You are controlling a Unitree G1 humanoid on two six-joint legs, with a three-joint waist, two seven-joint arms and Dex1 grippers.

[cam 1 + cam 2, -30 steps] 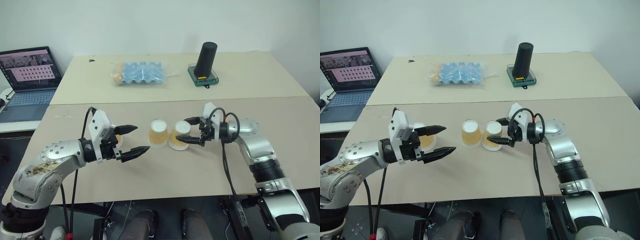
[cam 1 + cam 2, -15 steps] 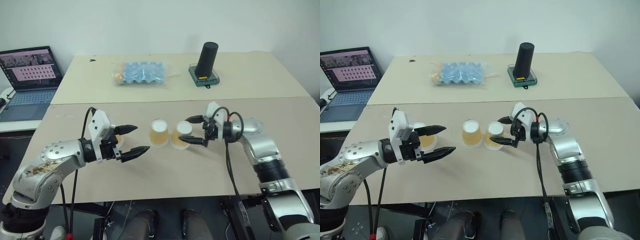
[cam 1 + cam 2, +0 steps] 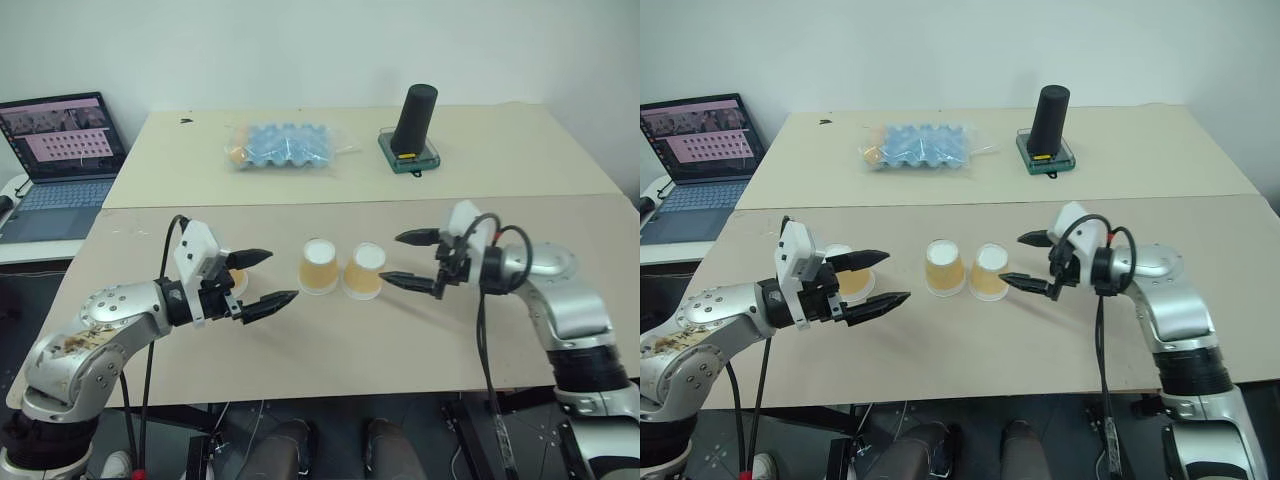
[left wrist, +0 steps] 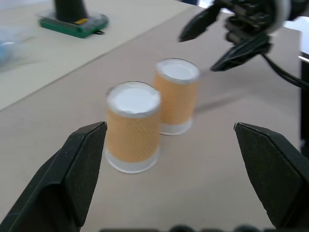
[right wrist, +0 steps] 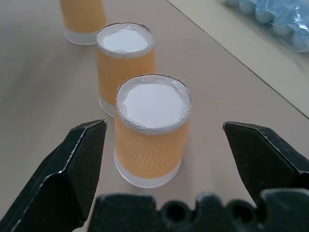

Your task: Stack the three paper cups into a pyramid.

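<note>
Third cup (image 5: 82,19) — right wrist view.

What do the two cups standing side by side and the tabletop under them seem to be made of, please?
The two cups look like paper: matte orange-tan walls with a faint zigzag emboss, white flat bases facing up and pale bands at the bottom. The tabletop looks like a matte beige board, possibly laminate or painted wood; it shows no grain or gloss, so that stays open.
</note>
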